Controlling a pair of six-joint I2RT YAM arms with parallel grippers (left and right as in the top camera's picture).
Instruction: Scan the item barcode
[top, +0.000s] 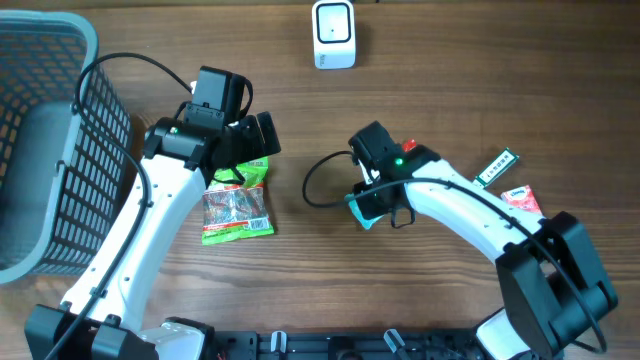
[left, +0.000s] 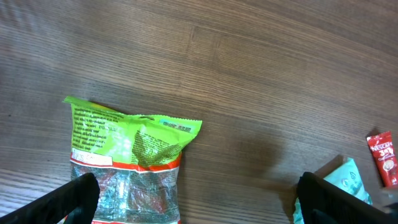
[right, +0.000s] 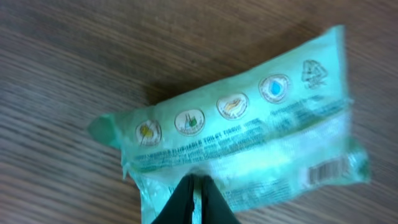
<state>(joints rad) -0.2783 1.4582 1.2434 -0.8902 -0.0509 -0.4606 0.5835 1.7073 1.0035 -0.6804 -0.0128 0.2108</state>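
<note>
Right wrist view: the right gripper (right: 194, 200) has its jaws closed, the two dark tips meeting at the lower edge of a teal pack (right: 249, 137). Whether they pinch the film I cannot tell. The pack lies slanted across the picture and is blurred. It bears a row of four round icons, a line of small print that seems to include "TOILET TISSUE", a triangle symbol at the upper right, and a barcode (right: 323, 171) near the lower right corner, facing this camera. From overhead the pack shows only as a teal corner under the right gripper, near the middle of the table (top: 300, 80).

The left gripper (left: 199, 199) stands fully open and holds nothing; its fingers (left: 74, 199) sit at the bottom corners of the left wrist view. Between them, nearer the left finger, a green snack bag (left: 130, 155) lies flat, its print too small to read.

A red sachet (left: 382, 158) reading "NESCAFE 3" lies to the right of the pack, with a dark green sachet (top: 497, 167) near it. A white scanner (top: 333, 34) stands at the far edge, well apart from both grippers. A grey basket (top: 100, 130) sits at the left.
</note>
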